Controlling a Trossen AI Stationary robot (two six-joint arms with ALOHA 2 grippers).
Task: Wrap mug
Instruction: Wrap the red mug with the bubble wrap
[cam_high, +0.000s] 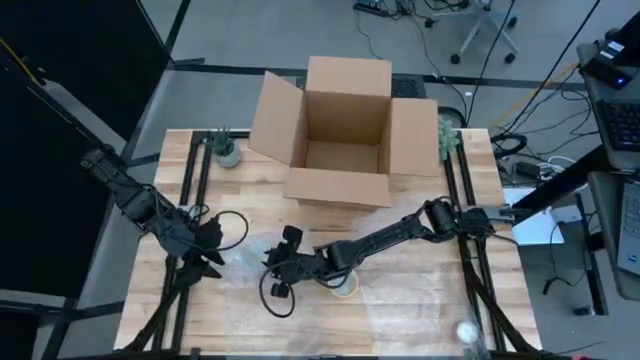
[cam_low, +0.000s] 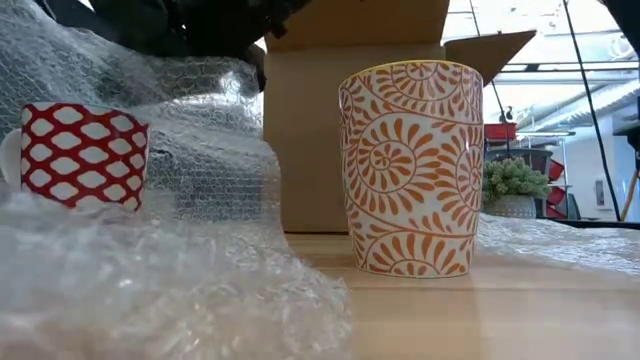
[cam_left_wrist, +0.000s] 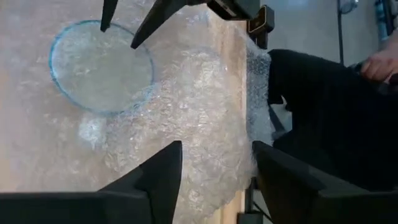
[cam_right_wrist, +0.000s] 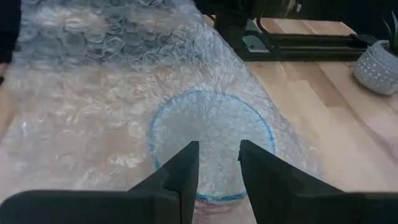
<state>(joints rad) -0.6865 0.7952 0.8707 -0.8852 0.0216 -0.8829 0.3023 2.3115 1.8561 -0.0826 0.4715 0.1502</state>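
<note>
High view, lower middle of the frame: the right gripper (cam_high: 283, 268) is stretched far across the surface (cam_high: 420, 245) from the right side. The left gripper (cam_high: 208, 258) sits just to its left, and a sheet of bubble wrap (cam_high: 248, 252) lies between them.

In the right wrist view the sheet is draped over a blue-rimmed mug (cam_right_wrist: 211, 143), whose round mouth shows through the plastic directly ahead of the fingers (cam_right_wrist: 180, 180). I'd say the mug stands upright so that the sheet can be laid over the top and then tucked down the sides. The right jaws are parted a little, with nothing between them. They appear poised over the covered rim to press or pinch the film there.

In the left wrist view the left jaws are spread wide, also empty, over loose wrap at the sheet's edge. That looks like the spot to gather slack and fold it toward the mug.

An orange mug (cam_low: 410, 170) stands bare in the centre right of the low view, clear of the wrap and likely waiting. A red mug (cam_low: 85, 155) sits among the plastic at centre left. I cannot tell if it is the blue-rimmed one. The open cardboard box (cam_high: 335, 135) at upper centre seems ready to take the wrapped pieces.
</note>
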